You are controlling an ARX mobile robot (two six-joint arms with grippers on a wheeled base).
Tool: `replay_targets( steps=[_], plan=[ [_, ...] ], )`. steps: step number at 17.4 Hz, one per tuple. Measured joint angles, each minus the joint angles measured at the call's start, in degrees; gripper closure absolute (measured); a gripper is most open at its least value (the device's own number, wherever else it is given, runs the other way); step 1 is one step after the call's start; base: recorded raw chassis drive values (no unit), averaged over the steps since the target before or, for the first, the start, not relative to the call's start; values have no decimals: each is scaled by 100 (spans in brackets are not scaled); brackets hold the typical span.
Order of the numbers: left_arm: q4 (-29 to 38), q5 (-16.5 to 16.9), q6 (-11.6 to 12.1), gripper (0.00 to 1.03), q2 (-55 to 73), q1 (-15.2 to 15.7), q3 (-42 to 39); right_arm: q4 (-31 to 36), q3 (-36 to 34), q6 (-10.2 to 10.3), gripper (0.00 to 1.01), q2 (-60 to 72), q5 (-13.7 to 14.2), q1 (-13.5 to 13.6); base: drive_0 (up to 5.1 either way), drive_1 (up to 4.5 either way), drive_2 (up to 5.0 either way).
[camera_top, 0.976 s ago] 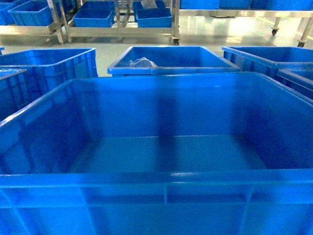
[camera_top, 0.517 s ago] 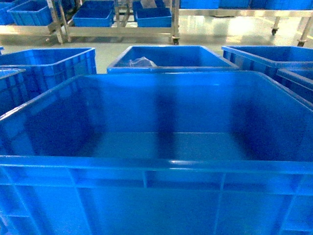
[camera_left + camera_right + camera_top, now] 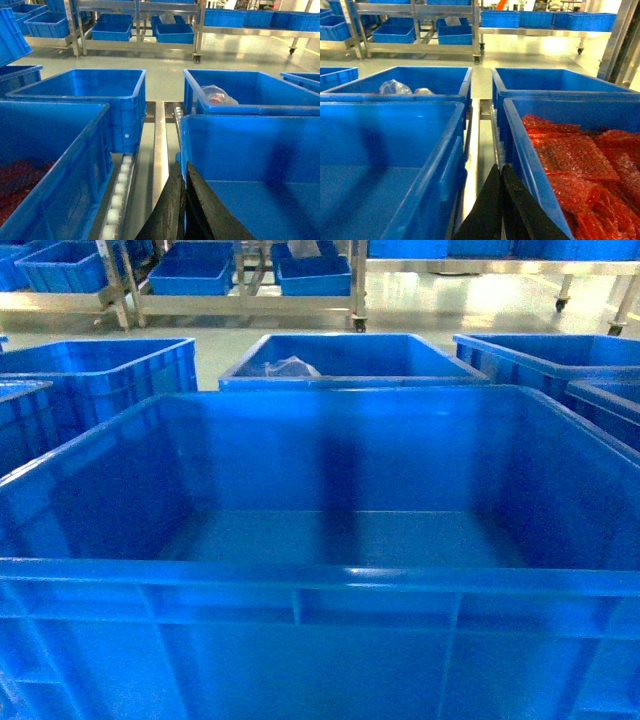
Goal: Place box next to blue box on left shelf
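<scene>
Box (image 3: pixel 340 540) fills head view, empty, between both claws. Left gripper (image 3: pixel 184 200) fingers pressed together at box's left wall; right gripper (image 3: pixel 501 200) likewise beside its right wall. Actual hold: cannot tell. Judgement: lift level, equal squeeze, clear neighbouring red-filled crate (image 3: pixel 570 150).

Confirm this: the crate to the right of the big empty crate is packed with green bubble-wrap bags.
Not quite: the bags are red, not green, as the right wrist view shows. They do fill the neighbouring crate to the right of the big empty crate.

Blue box (image 3: pixel 330 450); red bubble-textured bags (image 3: pixel 575 165); black tool (image 3: pixel 501 200).
</scene>
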Motion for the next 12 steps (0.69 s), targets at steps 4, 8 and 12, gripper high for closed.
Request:
replay_targets(
  steps=[4, 8, 12],
  plan=[
    [-345, 2, 4, 102, -852, 0, -529, -590, -332, -2, 100, -903, -42, 17, 0, 0, 0],
    [-881, 4, 4, 102, -1725, 0, -859, -942, -584, -7, 100, -1576, -48, 17, 0, 0, 0],
    [-1185, 4, 4, 102, -2315, 0, -1113, -1709, -584, -7, 100, -2402, -48, 17, 0, 0, 0]
  ],
)
